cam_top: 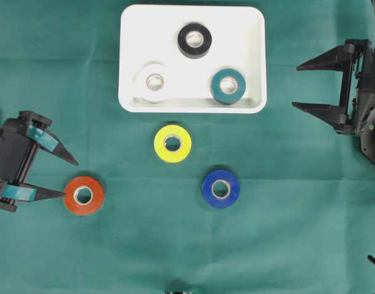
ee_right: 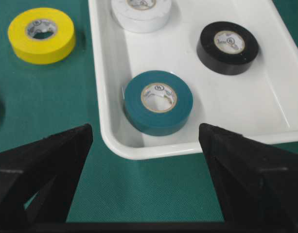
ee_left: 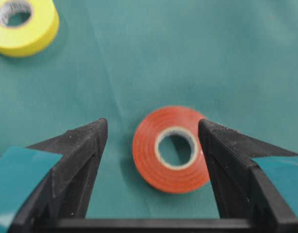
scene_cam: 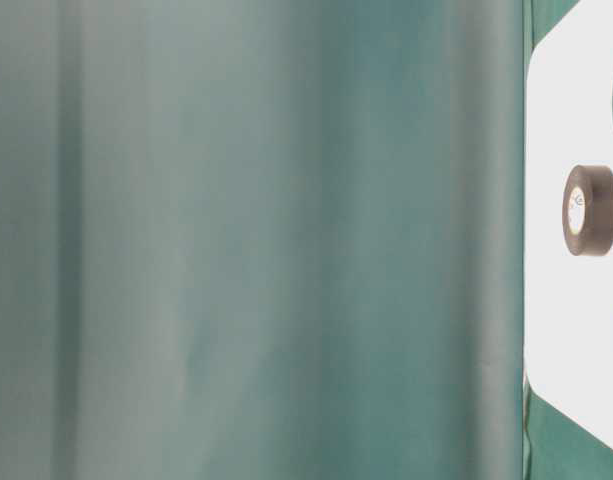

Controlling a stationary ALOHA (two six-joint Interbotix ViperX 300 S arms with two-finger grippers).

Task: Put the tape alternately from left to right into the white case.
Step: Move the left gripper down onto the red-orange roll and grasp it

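The white case (cam_top: 129, 61) at the back holds a black roll of tape (cam_top: 194, 40), a white one (cam_top: 154, 81) and a teal one (cam_top: 228, 86). On the green cloth lie a yellow roll (cam_top: 172, 143), a blue roll (cam_top: 221, 188) and a red-orange roll (cam_top: 84, 195). My left gripper (cam_top: 71, 179) is open; the red-orange roll (ee_left: 171, 148) lies flat just ahead of its fingertips, close to the right one. My right gripper (cam_top: 295, 86) hangs open and empty to the right of the case, facing the teal roll (ee_right: 158, 102) over the rim (ee_right: 102, 97).
The table-level view shows mostly blurred green cloth, with the case (scene_cam: 556, 120) and the black roll (scene_cam: 590, 210) at its right edge. The yellow roll (ee_left: 23, 25) sits well beyond the left gripper.
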